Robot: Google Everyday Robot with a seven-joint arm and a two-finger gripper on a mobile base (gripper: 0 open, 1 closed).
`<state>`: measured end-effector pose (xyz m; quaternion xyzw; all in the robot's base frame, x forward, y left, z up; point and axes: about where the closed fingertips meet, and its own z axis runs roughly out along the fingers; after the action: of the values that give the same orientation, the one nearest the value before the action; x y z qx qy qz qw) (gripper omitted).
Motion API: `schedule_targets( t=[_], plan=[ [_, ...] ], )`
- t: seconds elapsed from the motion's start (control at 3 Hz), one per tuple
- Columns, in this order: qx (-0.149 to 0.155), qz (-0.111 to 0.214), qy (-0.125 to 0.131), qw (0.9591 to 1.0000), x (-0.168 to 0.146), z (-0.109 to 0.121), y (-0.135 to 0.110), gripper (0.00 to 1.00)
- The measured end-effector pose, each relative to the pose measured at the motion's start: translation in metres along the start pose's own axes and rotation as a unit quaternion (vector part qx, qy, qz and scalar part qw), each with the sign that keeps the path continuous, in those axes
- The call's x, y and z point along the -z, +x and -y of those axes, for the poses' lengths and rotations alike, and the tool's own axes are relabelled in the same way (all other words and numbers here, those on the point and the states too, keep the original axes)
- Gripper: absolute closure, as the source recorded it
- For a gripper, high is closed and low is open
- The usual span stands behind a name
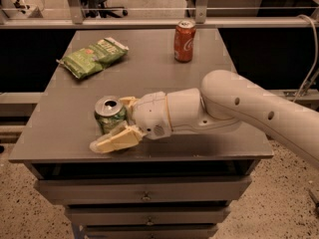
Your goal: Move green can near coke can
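**Pincer straddling green can, coke can waiting at the far edge**

Pincer [110, 124] is reaching in low from the right and sitting spread around the green can [109, 114], near the front left edge of the tabletop [149, 73]. One finger [115, 139] is lying along the can's front near its base, and the other [128, 102] is showing just behind its top rim. The can is standing upright between them, long axis vertical, silver top facing up. The fingers are looking spread rather than clamped, though the contact itself is hard to judge.

The coke can [184, 40] is standing upright well apart, toward the far edge and to the right of the green can, so the carry is probably going to run away from the front edge and rightward across bare tabletop. A green chip bag [93, 57] is lying at the far left, off that line.

The white arm [239, 108] is covering the tabletop just right of the green can, and the near finger is hiding the can's lower front.
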<state>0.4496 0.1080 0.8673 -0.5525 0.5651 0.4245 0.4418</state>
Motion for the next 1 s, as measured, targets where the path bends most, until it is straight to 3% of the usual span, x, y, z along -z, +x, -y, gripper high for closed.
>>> schedule_targets(
  t=[0.33,0.67,1.0],
  plan=[
    [0.005,0.009,0.026,0.9996,0.018,0.006,-0.01,0.64],
    [0.014,0.018,0.073,0.9971,0.061,0.016,-0.029,0.86],
    [0.015,0.019,0.076,0.9968,0.064,0.016,-0.031,1.0]
  ],
)
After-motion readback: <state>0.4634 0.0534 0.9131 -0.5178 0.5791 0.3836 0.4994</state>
